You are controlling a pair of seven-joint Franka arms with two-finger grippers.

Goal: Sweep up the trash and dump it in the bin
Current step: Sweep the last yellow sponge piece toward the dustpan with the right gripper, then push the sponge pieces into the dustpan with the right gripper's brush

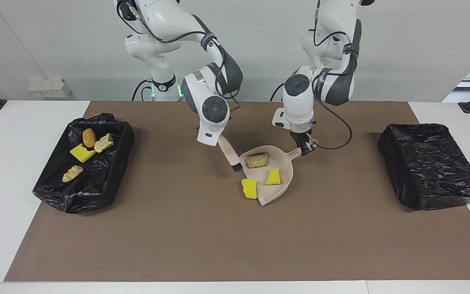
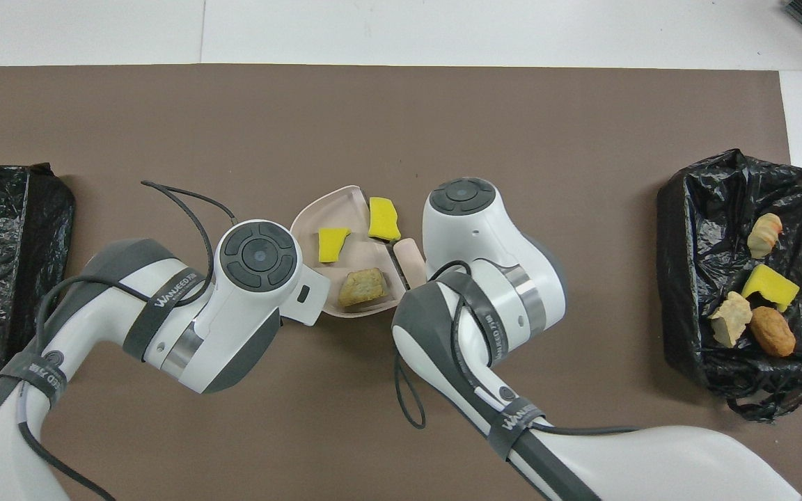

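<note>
A beige dustpan (image 1: 287, 185) lies mid-table, and my left gripper (image 1: 306, 146) is shut on its handle. In the pan are a tan crumbly lump (image 1: 257, 160) and a yellow sponge chunk (image 1: 273, 177). Another yellow chunk (image 1: 250, 188) sits at the pan's open lip, partly on the mat. My right gripper (image 1: 218, 141) is shut on a beige brush handle (image 1: 227, 152), with the dark bristles (image 1: 237, 166) down beside the tan lump. In the overhead view the pan (image 2: 335, 205), the lump (image 2: 363, 287) and both yellow chunks (image 2: 332, 244) (image 2: 383, 218) show, while both grippers are hidden under their wrists.
A black bag-lined bin (image 1: 108, 179) at the right arm's end holds several scraps, yellow and tan; it also shows in the overhead view (image 2: 679, 209). A second black-lined bin (image 1: 431, 165) stands at the left arm's end. A brown mat (image 1: 218, 237) covers the table.
</note>
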